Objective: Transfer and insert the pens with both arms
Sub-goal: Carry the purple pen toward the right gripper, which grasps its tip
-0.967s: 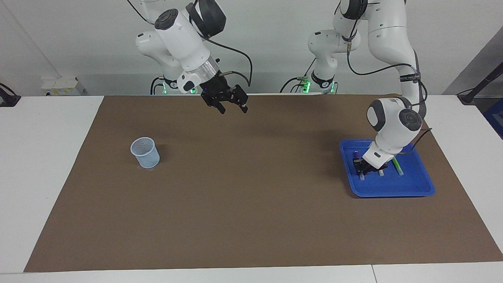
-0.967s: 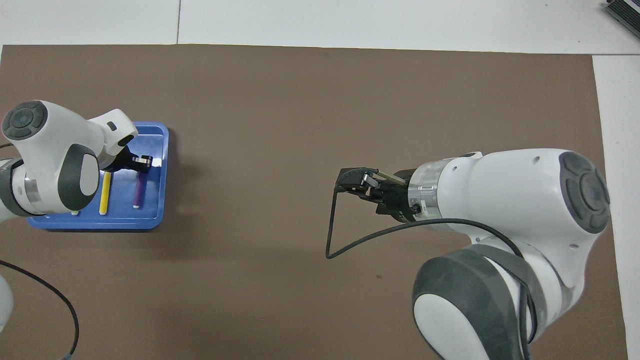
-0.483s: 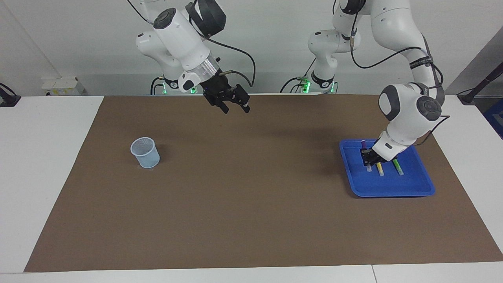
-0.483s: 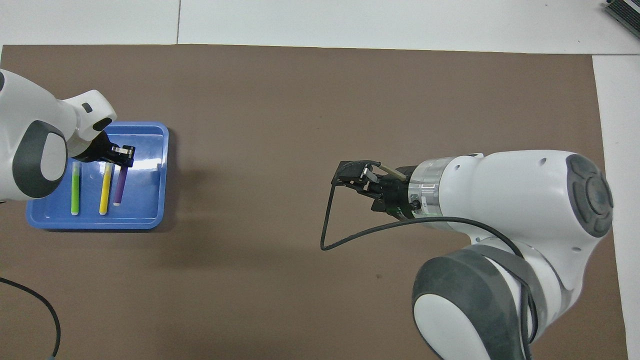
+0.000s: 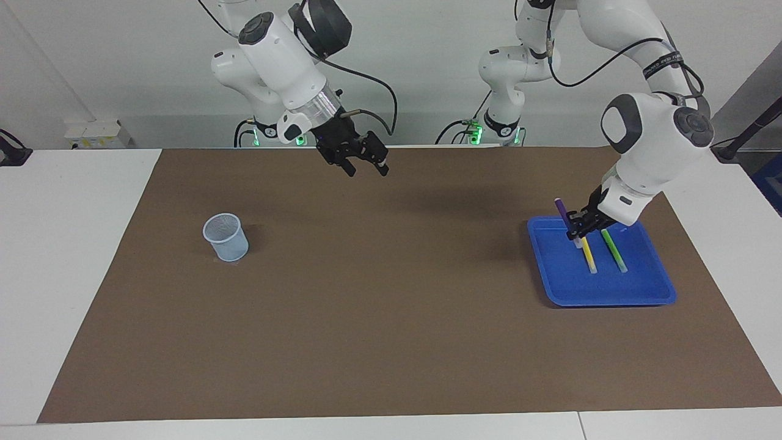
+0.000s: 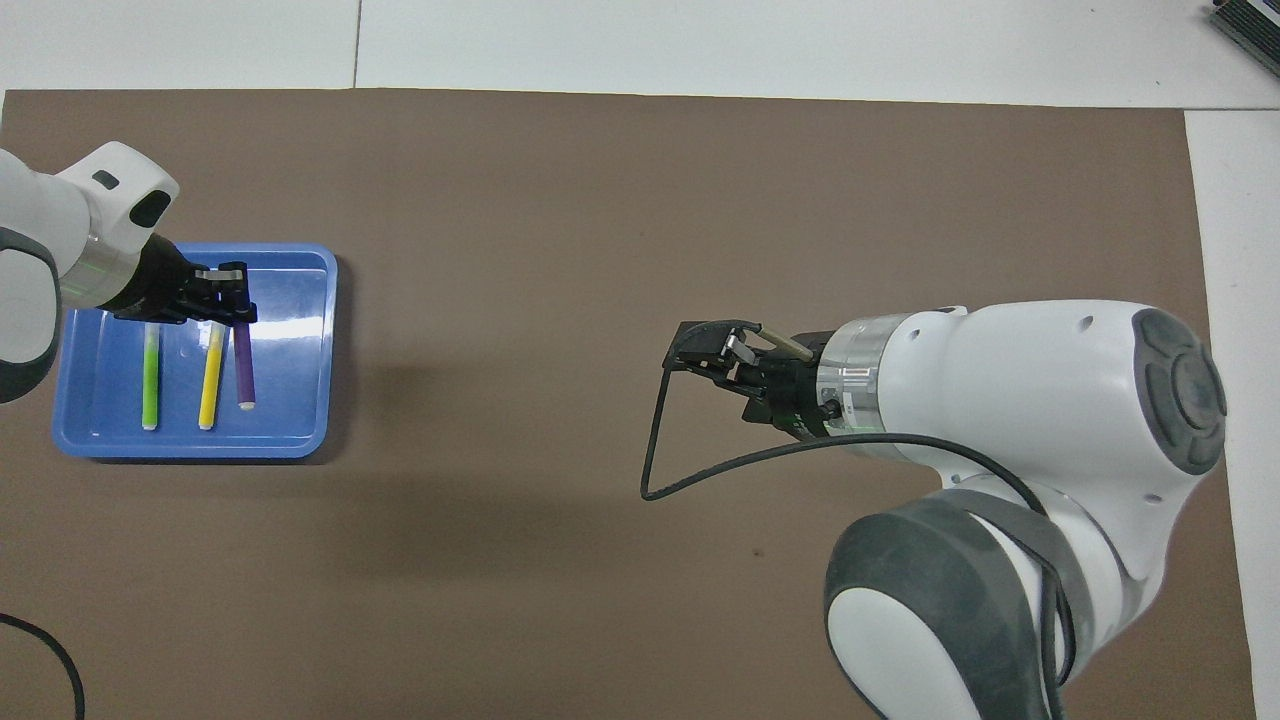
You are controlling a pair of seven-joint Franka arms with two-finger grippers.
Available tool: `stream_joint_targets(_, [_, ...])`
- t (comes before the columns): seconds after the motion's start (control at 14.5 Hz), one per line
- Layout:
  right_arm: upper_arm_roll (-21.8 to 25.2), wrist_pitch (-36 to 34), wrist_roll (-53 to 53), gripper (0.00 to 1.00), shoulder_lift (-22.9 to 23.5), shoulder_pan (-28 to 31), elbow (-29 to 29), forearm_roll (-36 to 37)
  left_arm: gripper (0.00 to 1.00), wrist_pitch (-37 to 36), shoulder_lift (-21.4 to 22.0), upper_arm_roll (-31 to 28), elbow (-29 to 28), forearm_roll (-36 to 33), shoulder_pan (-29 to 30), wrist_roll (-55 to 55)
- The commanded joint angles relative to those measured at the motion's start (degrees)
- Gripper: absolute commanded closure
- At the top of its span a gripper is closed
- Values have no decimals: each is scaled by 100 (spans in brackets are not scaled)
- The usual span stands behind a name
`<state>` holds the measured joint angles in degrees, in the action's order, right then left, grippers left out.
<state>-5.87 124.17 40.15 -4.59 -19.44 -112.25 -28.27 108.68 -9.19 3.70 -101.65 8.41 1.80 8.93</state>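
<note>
1. My left claw (image 5: 576, 227) hung over the blue tray (image 5: 635, 293) at the left arm's end of the table, pinched tight on the purple pen (image 5: 559, 208).
2. The purple pen stood tilted in my grip, its purple end up and its whitish end low over the tray; I could not tell whether that tip touched the tray floor.
3. The yellow pen (image 5: 588, 255) and the green pen (image 5: 613, 250) lay side by side in the tray, whitish ends pointing away from me, the yellow one just beside the purple pen's lower end.
4. From overhead, my left claw (image 6: 225, 300) covered the upper ends of the pens, with the purple pen (image 6: 243, 370) nearest the table's middle, the yellow pen (image 6: 210, 377) between, and the green pen (image 6: 151, 377) toward the table's edge.
5. My right claw (image 5: 364, 162) waited in the air over the brown mat (image 5: 391, 342), jaws spread and holding nothing.
6. A pale mesh cup (image 5: 225, 237) stood upright on the mat toward the right arm's end, well apart from the tray.
</note>
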Motion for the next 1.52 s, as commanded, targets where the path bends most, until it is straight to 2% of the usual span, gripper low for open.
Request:
stream_joint_targets(0.0, [-28,247,99,0,-24,-77,-69,-231,100,-180,172,-10,22,292,-126,1142])
stream_joint_targets(0.14, [-28,493,134,0,-7,-183,-69,-433,100,-224,216,60,22,432,-162,1801])
stream_joint_targets(0.28, [-19,879,300,0,37,-445,-60,-548,100,-250,286,60,14,958,-153,2435])
stream_joint_targets(0.55, [-19,1662,907,0,116,-798,-60,-584,100,-329,497,69,-57,1539,-162,3534])
stream_joint_targets(0.69, [-19,1838,942,0,247,-964,-8,-592,100,-347,637,69,-127,1769,-162,4026])
stream_joint_targets(1.04, [-19,3269,1916,0,862,-1694,281,-584,100,-269,1041,69,-513,2138,-276,5266])
stream_joint_targets(1.31, [-28,3473,2129,0,986,-1827,476,-584,100,-242,1331,60,-882,2437,-478,5803])
stream_joint_targets(1.45, [-19,3963,2260,0,1205,-1967,589,-584,100,-216,1411,69,-970,2551,-478,6066])
